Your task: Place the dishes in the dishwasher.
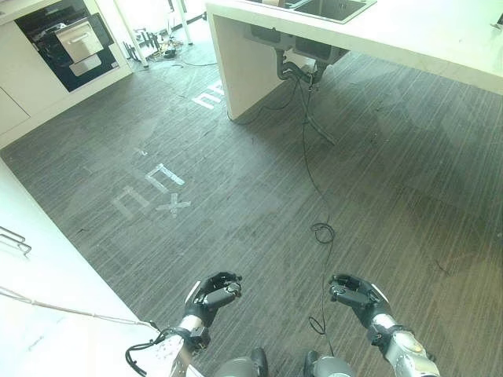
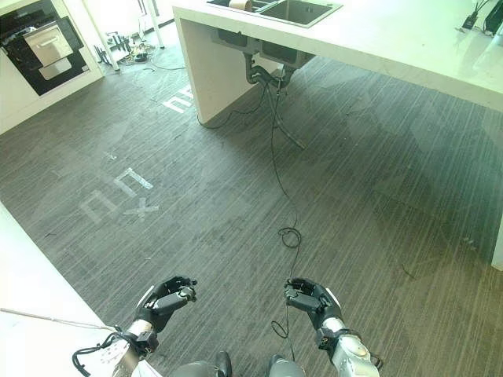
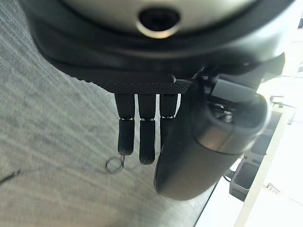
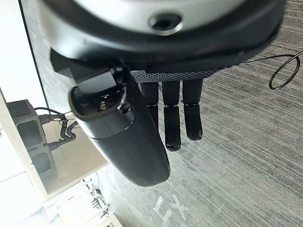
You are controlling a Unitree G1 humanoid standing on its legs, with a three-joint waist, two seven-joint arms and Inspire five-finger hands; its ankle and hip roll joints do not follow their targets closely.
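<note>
We are holding left hand (image 1: 214,294) and right hand (image 1: 354,291) low over floor, fingers relaxed, both empty. Sink (image 1: 328,8) lying at 12 o'clock, well apart, slightly nearer right hand; dishes hidden; dark-fronted appliance (image 1: 59,39) at 10 o'clock, possibly dishwasher.

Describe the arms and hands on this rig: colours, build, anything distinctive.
Silver-grey arms ending in dark hands. The left hand and right hand are black, with segmented fingers in a row, a bulky smooth thumb, and a textured strip across the palm edge. A rounded silver wrist housing sits behind each.
</note>
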